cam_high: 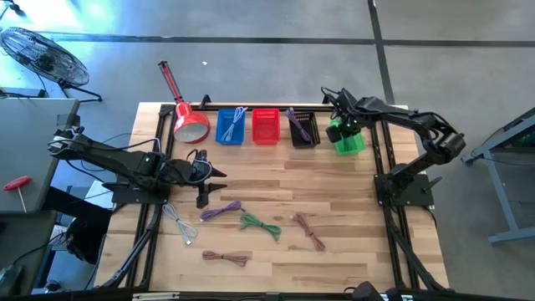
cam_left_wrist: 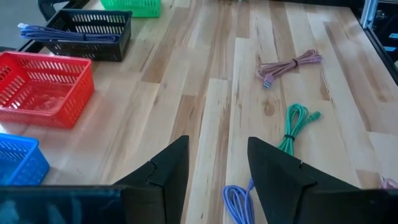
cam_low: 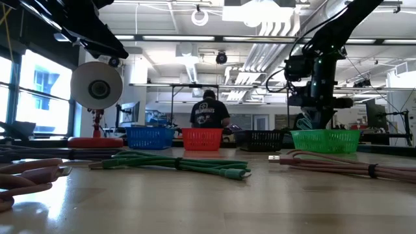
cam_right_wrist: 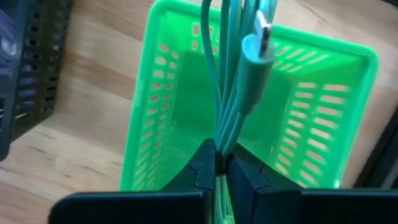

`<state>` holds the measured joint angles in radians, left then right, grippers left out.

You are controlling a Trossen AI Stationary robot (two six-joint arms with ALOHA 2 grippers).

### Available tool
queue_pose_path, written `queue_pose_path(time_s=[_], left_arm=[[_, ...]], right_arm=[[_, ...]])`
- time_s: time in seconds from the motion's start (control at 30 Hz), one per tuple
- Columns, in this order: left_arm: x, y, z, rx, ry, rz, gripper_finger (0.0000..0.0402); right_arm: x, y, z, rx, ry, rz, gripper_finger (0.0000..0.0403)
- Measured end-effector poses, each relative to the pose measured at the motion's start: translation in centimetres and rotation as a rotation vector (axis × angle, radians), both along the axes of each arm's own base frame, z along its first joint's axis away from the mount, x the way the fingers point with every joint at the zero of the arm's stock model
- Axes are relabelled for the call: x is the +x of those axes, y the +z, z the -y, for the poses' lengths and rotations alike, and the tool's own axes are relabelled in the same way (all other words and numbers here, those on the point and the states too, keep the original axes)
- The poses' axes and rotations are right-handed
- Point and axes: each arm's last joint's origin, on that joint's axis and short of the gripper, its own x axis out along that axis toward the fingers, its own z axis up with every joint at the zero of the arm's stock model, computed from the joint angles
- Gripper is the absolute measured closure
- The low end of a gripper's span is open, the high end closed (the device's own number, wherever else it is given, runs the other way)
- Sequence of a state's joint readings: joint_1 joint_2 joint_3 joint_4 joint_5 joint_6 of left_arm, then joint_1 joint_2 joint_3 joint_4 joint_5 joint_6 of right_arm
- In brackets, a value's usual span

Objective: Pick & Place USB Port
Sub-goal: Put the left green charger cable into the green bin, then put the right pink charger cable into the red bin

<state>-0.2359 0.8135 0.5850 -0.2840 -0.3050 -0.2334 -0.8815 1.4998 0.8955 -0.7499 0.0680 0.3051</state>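
Right gripper (cam_right_wrist: 222, 163) above green basket (cam_right_wrist: 323, 99), fingers pinching bundled teal USB cable (cam_right_wrist: 233, 93) hanging over its open top. Left gripper (cam_left_wrist: 217, 168) raised over tabletop (cam_left_wrist: 205, 81), fingers spread, holding nothing. Green cable (cam_left_wrist: 295, 124), purple cable (cam_left_wrist: 237, 202), pink cable (cam_left_wrist: 287, 65) loose on tabletop.

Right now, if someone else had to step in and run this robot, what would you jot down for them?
Right gripper: fingers shut on a green cable, held above the green basket, not yet dropped.
Left gripper: fingers open, empty, raised over the table.
Done: blue basket and black basket each hold a cable.
Left on the table: purple, green, white and two pinkish cables.
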Motion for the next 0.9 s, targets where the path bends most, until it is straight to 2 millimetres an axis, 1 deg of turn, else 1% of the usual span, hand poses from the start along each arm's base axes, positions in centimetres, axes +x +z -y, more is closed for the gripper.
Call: queue_pose_path(time_s=[0.1, 0.27, 0.47, 0.77, 0.9], left_arm=[[0.00, 0.00, 0.00, 0.000, 0.000, 0.000, 0.0243], [-0.02, -0.03, -0.01, 0.001, 0.000, -0.004, 0.0243], [-0.05, -0.09, -0.01, 0.003, 0.001, -0.011, 0.0243], [-0.16, -0.32, -0.04, 0.010, 0.001, -0.037, 0.0243], [-0.16, -0.32, -0.05, 0.011, 0.003, -0.036, 0.0243]], right_arm=[[-0.19, -0.24, -0.05, 0.007, -0.001, -0.002, 0.0366], [-0.10, -0.29, -0.20, 0.015, 0.052, -0.006, 0.0324], [-0.04, -0.25, -0.06, -0.007, 0.043, -0.008, 0.0281], [-0.01, -0.25, -0.08, -0.001, 0.049, -0.001, 0.0201], [0.13, -0.12, -0.08, 0.019, 0.047, 0.033, 0.0184]])
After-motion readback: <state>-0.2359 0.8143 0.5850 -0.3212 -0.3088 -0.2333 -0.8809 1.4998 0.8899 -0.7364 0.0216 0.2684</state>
